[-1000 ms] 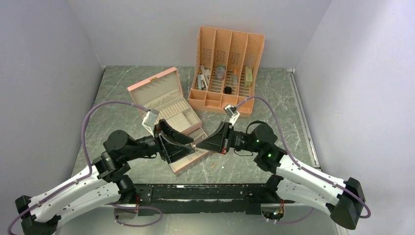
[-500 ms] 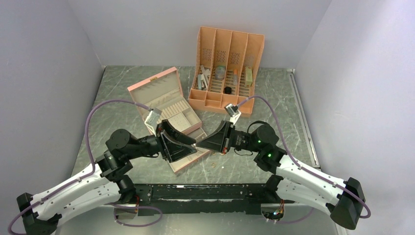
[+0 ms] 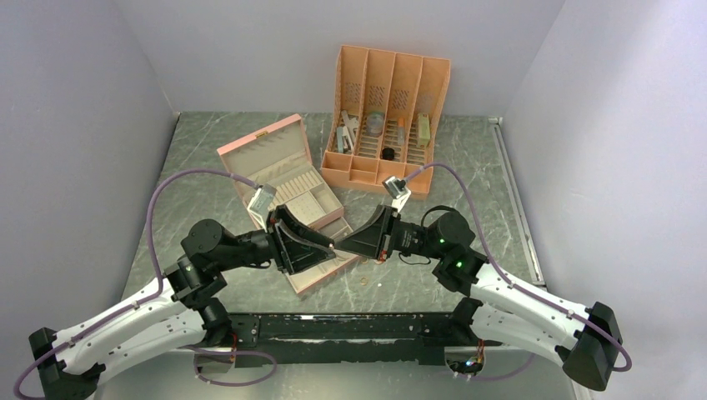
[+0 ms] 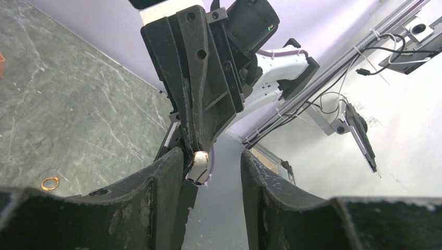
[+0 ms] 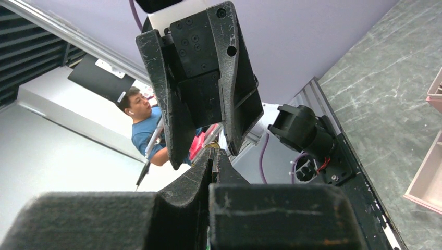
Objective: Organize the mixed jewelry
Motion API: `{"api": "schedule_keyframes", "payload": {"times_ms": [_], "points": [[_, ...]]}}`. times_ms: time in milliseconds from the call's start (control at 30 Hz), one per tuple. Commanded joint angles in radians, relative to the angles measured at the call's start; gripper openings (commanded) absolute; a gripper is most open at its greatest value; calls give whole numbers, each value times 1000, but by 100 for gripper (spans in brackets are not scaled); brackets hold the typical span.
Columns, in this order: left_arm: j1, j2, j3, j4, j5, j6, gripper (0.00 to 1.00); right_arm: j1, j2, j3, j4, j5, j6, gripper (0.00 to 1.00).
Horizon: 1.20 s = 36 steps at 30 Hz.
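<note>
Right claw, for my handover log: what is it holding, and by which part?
A tiny pale jewelry piece, pinched by one end in the right claw.

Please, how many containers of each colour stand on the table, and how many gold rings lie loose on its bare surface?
Pink jewelry box: 1
Orange slotted organizer: 1
Gold ring, clearly seen: 1
Total: 3

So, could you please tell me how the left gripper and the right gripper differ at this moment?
The left gripper has its fingers apart, with a clear gap; the right gripper has its fingers pressed together. The right gripper pinches a small pale piece at its tips; the left gripper grips nothing. Both are black and meet tip to tip near the pink jewellery box.
</note>
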Motion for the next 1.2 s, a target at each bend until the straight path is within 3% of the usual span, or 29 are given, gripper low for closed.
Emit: {"api": "schedule_keyframes", "payload": {"times_ms": [0, 533, 767, 1000, 1167], "points": [[2, -3, -13, 54, 28, -9, 47, -4, -7, -8, 17, 3, -7, 0], [2, -3, -19, 62, 32, -10, 32, -4, -7, -19, 31, 1, -4, 0], [1, -8, -18, 56, 27, -12, 6, -4, -15, -31, 35, 4, -3, 0], [2, -15, -13, 41, 9, -9, 5, -4, -21, -30, 15, 3, -19, 0], [2, -17, 2, -5, -14, 8, 5, -4, -35, -14, -47, 23, -61, 25]]}}
